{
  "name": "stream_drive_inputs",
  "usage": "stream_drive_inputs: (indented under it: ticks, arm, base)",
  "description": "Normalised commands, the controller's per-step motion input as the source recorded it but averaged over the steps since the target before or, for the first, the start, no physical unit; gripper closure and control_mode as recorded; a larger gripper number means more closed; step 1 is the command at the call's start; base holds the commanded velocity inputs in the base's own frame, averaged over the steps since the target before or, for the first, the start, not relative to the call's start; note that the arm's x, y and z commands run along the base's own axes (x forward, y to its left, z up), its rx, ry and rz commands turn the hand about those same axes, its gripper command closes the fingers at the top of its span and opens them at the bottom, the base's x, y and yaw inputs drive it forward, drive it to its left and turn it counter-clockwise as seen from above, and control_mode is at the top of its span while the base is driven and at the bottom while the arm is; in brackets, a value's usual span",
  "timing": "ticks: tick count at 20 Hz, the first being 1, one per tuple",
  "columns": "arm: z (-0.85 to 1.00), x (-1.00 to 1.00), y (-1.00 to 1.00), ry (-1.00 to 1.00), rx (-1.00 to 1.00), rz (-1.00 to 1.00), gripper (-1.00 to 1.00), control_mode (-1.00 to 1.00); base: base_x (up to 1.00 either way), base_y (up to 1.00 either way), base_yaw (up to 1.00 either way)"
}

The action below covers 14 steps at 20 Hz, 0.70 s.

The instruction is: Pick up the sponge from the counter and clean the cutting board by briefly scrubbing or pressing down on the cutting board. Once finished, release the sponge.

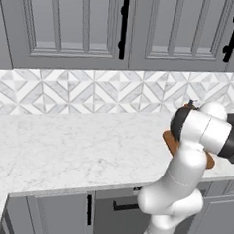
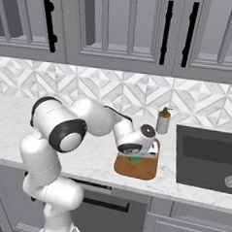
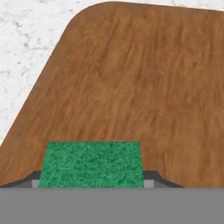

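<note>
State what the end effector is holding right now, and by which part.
The end effector holds the sponge, fingers clamped on its two opposite sides, over the cutting board.

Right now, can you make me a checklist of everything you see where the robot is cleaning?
Surface: white marble counter, with the cutting board lying flat on it.
Job's things: brown wooden cutting board beside the sink; green sponge over the board, between the fingertips.
Clutter: a soap dispenser stands behind the board.
Grippers: the gripper is low over the board, shut on the sponge.
Cables: nothing seen.
Surroundings: dark sink to the right of the board, patterned tile backsplash, grey cabinets with black handles above and below the counter.
</note>
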Motion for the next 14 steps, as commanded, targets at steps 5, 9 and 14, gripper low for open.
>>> stream_drive_inputs:
  ticks: [5,9,14]
  arm:
    - [0.0,-0.12,-0.92,0.0,0.0,0.0,1.0,-1.0]
    - [0.0,-0.34,-0.66,0.0,0.0,0.0,1.0,-1.0]
    - [0.0,-0.38,0.11,0.0,0.0,0.0,1.0,-1.0]
  base:
    - [0.0,0.0,0.0]
    - [0.0,0.0,0.0]
    - [0.0,0.0,0.0]
